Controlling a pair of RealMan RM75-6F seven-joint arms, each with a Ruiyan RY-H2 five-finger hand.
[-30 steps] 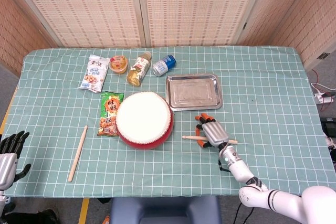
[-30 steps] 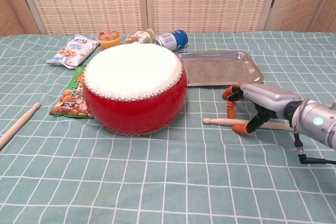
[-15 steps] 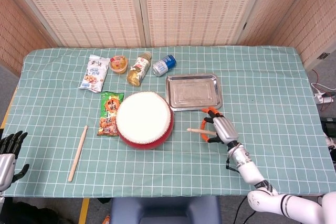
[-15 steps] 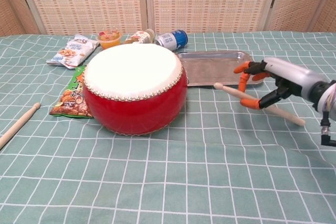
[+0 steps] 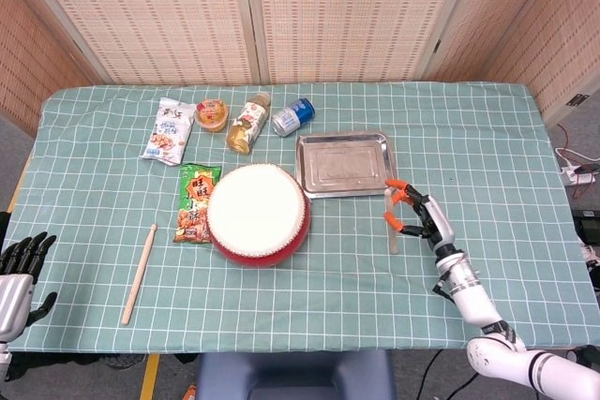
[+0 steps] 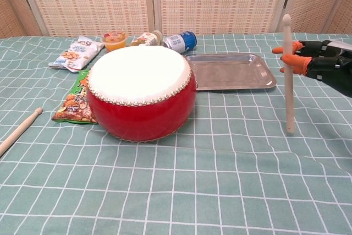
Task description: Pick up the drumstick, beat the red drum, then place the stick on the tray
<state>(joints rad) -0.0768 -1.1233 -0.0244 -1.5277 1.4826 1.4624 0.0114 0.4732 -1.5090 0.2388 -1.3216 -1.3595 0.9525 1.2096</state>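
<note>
- I'm pinching the drumstick (image 6: pixel 286 75) upright in my right hand (image 5: pixel 422 217); the left hand (image 5: pixel 17 269) is idling, fingers spread.
- Next I'm swinging its tip onto the red drum (image 6: pixel 140 92).

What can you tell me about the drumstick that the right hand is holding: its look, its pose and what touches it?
The drumstick is a slim, pale stick that looks like plain wood, with a small rounded tip at its upper end. It stands almost upright in the chest view, to the right of the red drum and near the tray's front right corner. The right hand grips it on its upper part with orange-tipped fingers. Whether its lower end rests on the tablecloth or hangs just above it cannot be told.
</note>
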